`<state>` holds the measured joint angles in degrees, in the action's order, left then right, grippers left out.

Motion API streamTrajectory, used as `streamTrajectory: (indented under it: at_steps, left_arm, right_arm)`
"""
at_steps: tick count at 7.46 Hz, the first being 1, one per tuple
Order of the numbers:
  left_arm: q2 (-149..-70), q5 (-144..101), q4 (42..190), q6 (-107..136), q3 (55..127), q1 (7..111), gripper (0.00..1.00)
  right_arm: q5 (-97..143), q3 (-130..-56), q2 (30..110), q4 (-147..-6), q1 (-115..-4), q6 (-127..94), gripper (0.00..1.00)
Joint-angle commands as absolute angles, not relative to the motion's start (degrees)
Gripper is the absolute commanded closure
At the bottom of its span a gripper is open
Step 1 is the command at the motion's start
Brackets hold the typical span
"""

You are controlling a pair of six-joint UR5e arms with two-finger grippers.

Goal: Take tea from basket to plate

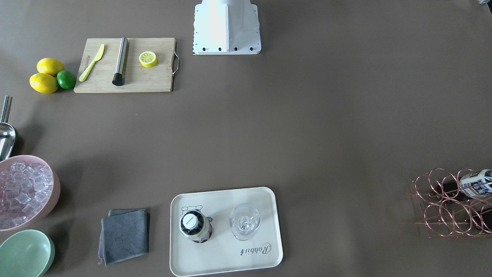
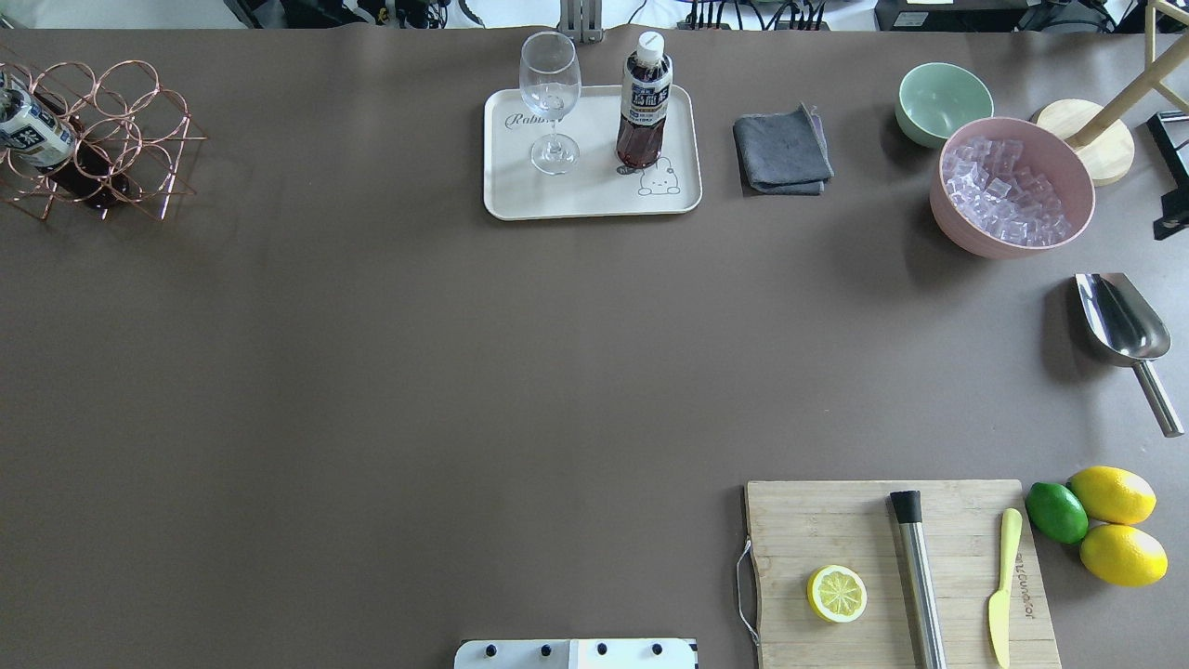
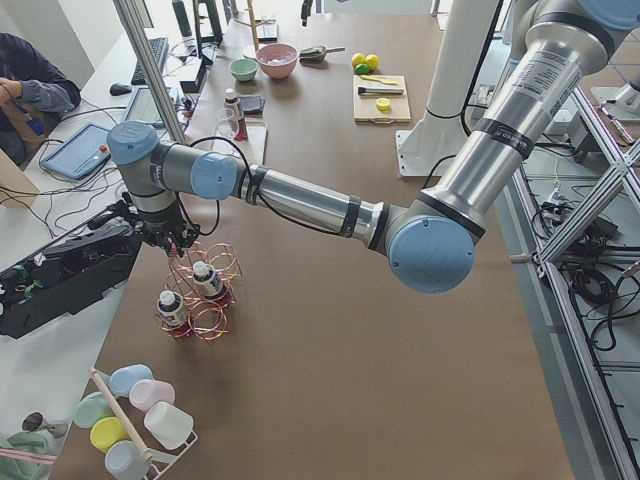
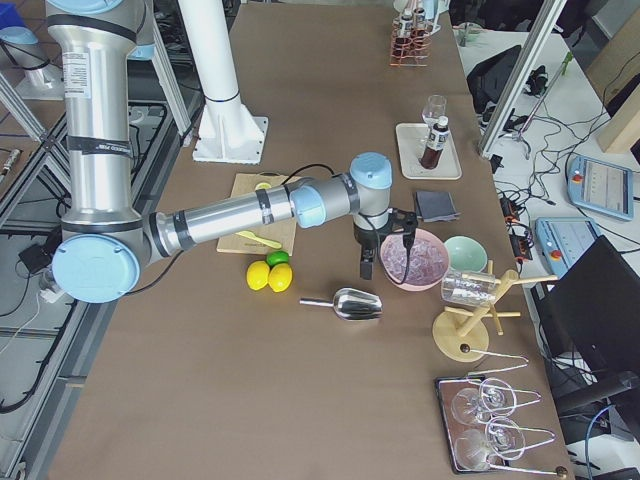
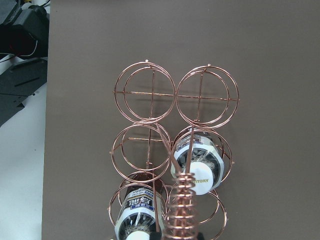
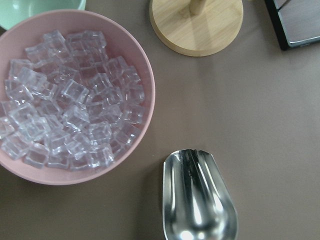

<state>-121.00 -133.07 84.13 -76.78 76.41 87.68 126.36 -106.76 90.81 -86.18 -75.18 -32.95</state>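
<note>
One camera is looking down on the table (image 2: 372, 372) from behind the robot (image 2: 576, 655). Another is facing the robot from across it. Both are showing the plate (image 2: 594, 197) and the cutting board (image 2: 836, 520). Two side cameras are looking along the table from far back at its ends. The left wrist camera is looking straight down, close over the basket (image 5: 150, 93). The right wrist camera is looking down, close over the pink bowl (image 6: 75, 176) and the scoop (image 6: 200, 200).

The brown matte table (image 2: 372, 372) carries a cream rectangular tray (image 2: 594, 206) at its far edge and a copper wire basket (image 2: 102, 139) at the far left. To the right lie a folded grey cloth (image 2: 782, 150), a pale green bowl (image 2: 943, 100), a pink bowl of ice (image 2: 966, 232), a steel scoop (image 2: 1119, 321), a wooden cutting board (image 2: 817, 520), two yellow lemons (image 2: 1112, 494) and a green lime (image 2: 1056, 512).
</note>
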Motion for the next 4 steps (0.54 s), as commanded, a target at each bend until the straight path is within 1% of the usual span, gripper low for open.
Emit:
streamTrajectory:
  at_steps: [1,2,4]
  left_arm:
    - [-121.0,-133.1,84.1,-76.6,76.7,87.6,1.00]
    - [-121.1,-133.1,84.1,-76.6,76.7,87.6,1.00]
    - [-121.1,-133.1,84.1,-76.6,76.6,87.5,1.00]
  right_arm:
    - [133.9,-106.9,103.3,-86.7,-90.3,-9.8,0.00]
    - [133.9,-106.4,107.4,-86.7,-94.1,-3.3,0.00]
    - [133.8,-104.2,106.7,-87.6,-94.2,-0.1,0.00]
